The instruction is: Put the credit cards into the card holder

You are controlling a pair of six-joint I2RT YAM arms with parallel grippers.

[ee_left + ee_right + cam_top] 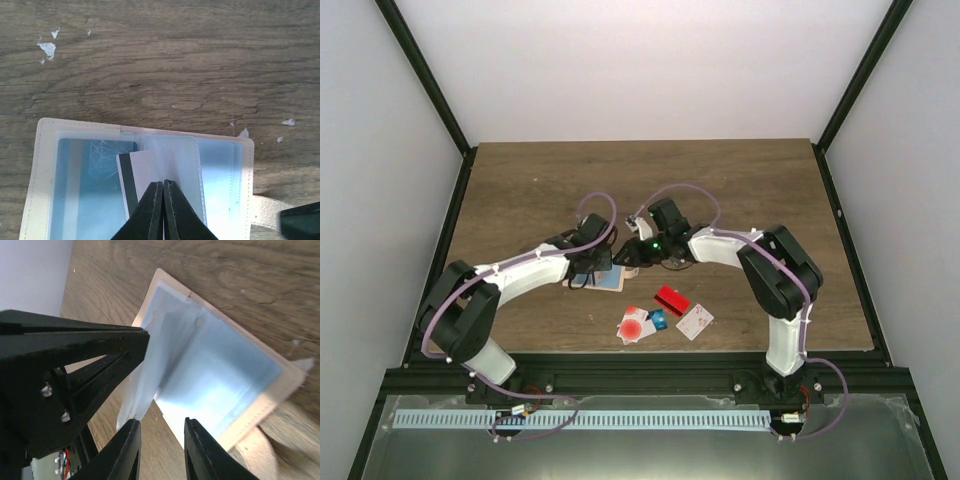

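The card holder (44, 150) lies open on the wood, a beige pouch with clear sleeves (225, 365). A blue card (95, 165) sits in its left sleeve, and a white card with a black stripe (137, 170) lies partly under the middle sleeve. My left gripper (163, 182) is shut on that clear middle sleeve and holds it lifted off the holder. My right gripper (161, 422) stands open just beside the raised sleeve, nothing between its fingers. In the top view both grippers (595, 264) (632, 257) meet over the holder (610, 283). The loose cards lie nearer the bases: red-dot white (634, 325), blue (659, 320), red (672, 299), white (695, 321).
The holder's tab (267, 210) sticks out to the right, beside a dark part of the other arm (300, 222). White flecks (48, 47) mark the wood. The table's black frame (650, 357) runs along the near edge.
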